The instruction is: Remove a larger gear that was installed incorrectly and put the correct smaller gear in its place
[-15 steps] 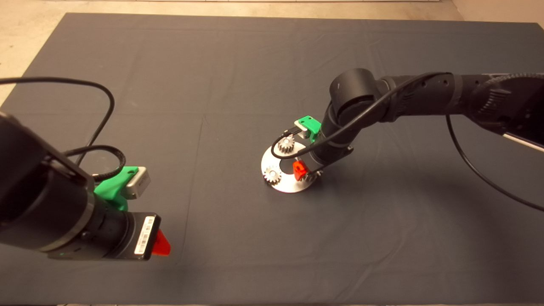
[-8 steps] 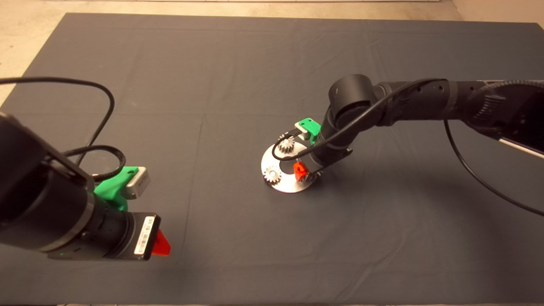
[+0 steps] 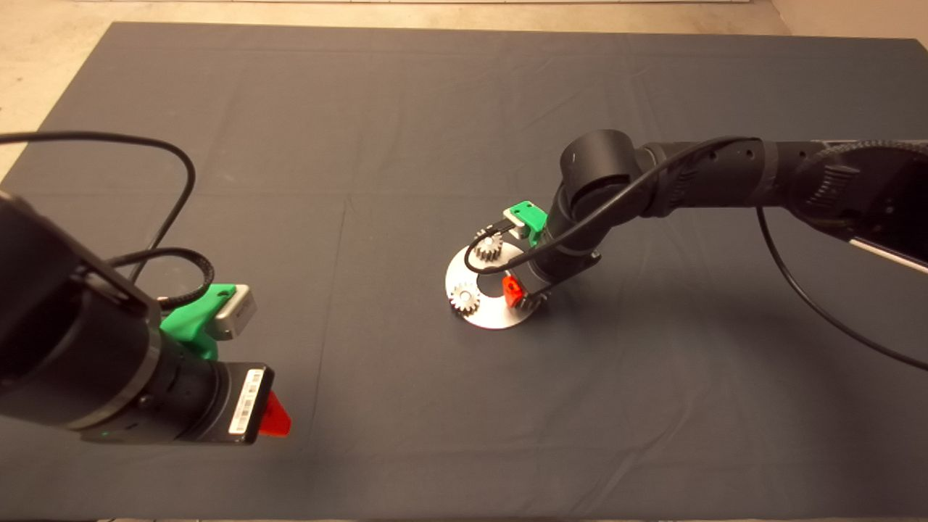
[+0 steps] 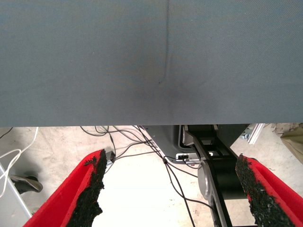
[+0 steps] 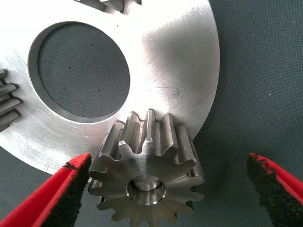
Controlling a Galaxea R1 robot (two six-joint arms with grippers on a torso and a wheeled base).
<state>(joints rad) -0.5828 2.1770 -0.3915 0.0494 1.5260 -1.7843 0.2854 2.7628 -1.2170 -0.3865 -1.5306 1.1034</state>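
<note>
The right arm sits slightly lower over the round steel plate (image 3: 487, 312) than half a second ago; otherwise the scene matches. The plate lies on the dark mat (image 3: 406, 145) a little right of the worktop's middle and has a wide central hole. It carries three small pinions: one at its far edge (image 3: 491, 247), one at its left edge (image 3: 464, 297), and the smaller gear (image 5: 147, 171) at its near-right edge, seated on a pin that shows in its bore. The right end effector (image 5: 168, 189) points steeply down over this gear, fingers spread wide on either side; one pad is just beside its teeth, gripping nothing. The left end effector (image 4: 170, 189) waits near the worktop's near-left edge, wide open and empty.
</note>
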